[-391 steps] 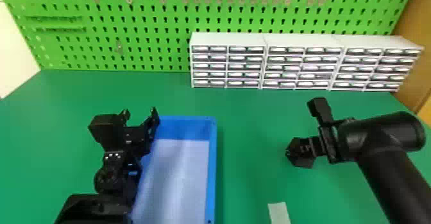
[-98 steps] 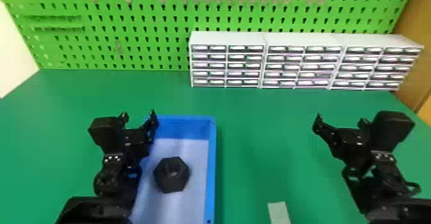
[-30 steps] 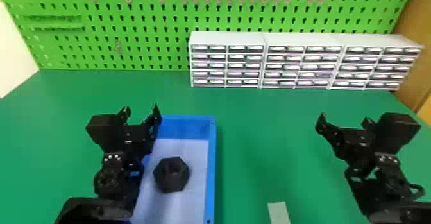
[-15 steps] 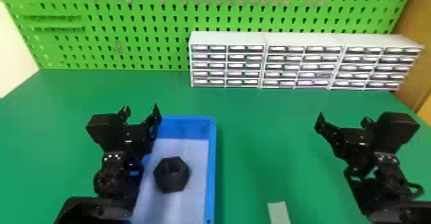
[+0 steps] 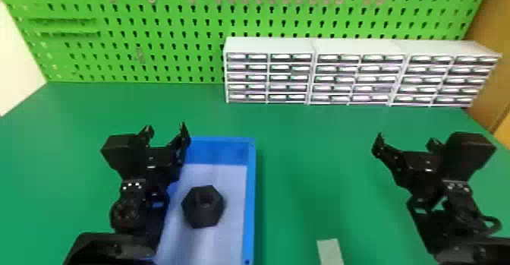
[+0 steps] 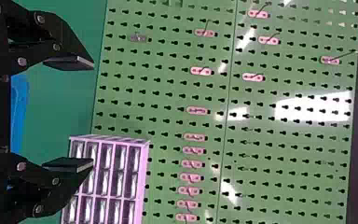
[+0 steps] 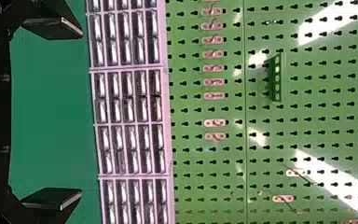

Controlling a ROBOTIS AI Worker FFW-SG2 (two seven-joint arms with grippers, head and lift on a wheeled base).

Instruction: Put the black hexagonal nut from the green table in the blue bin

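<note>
Starting over at the left, and my left gripper hangs above the bin's left edge, fingers spread, nothing between them! Just right of it, the blue bin sits on the green desk, and there's the prize: the black hexagonal nut, down on the bin floor, well back from the far edge and clear of the right-hand wall. On we go, past the pale strip at the bottom of the head view, out to the desk's right side, where my right gripper hangs wide open and empty, well apart from the bin.

So which step is this? The finish, I'd say: nut delivered, grip released. The next move calls for restraint: no more grabbing, both arms quiet, and the left one careful not to knock that wall if it pulls away.
</note>
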